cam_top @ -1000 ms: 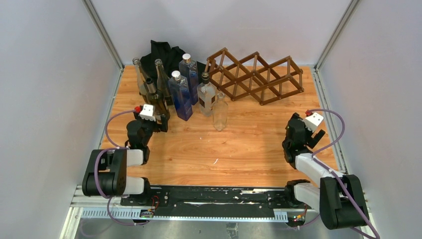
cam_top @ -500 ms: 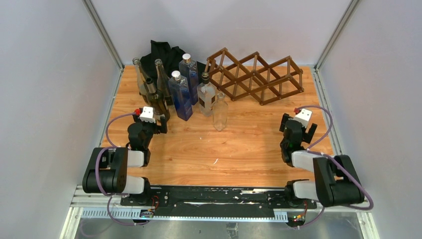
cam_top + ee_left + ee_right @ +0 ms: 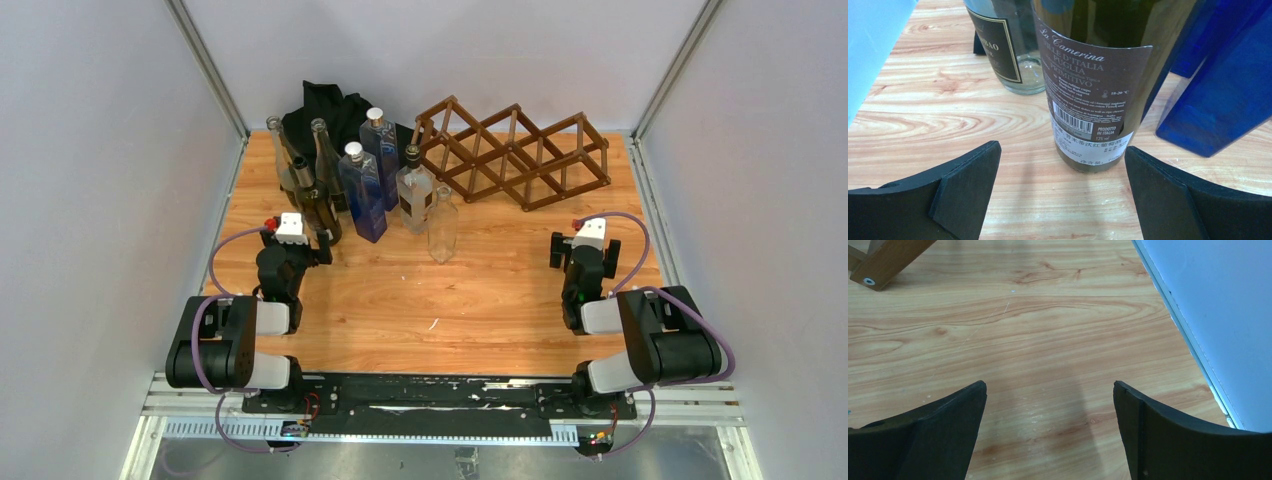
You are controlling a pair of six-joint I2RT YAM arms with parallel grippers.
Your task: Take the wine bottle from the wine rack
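The dark brown lattice wine rack (image 3: pixel 512 152) stands at the back right of the table, and I see no bottle in its cells. One of its feet (image 3: pixel 883 260) shows at the top left of the right wrist view. A dark wine bottle (image 3: pixel 1093 75) with a brown label stands upright on the table among other bottles (image 3: pixel 313 205). My left gripper (image 3: pixel 1062 150) is open just in front of its base without touching it (image 3: pixel 310 245). Open too, my right gripper (image 3: pixel 1049 385) hangs over bare wood near the right wall (image 3: pixel 583 250), nothing between its fingers.
Several more bottles stand in a cluster at the back left: two blue ones (image 3: pixel 363 190), clear ones (image 3: pixel 442 225) and a labelled clear bottle (image 3: pixel 1008 50). A black cloth (image 3: pixel 325 110) lies behind them. The enclosure wall and rail (image 3: pixel 1198 340) run close on the right.
My right arm has swung left and slightly away from the right wall, its gripper staying open. The left gripper has shifted only slightly, still open by the bottle.
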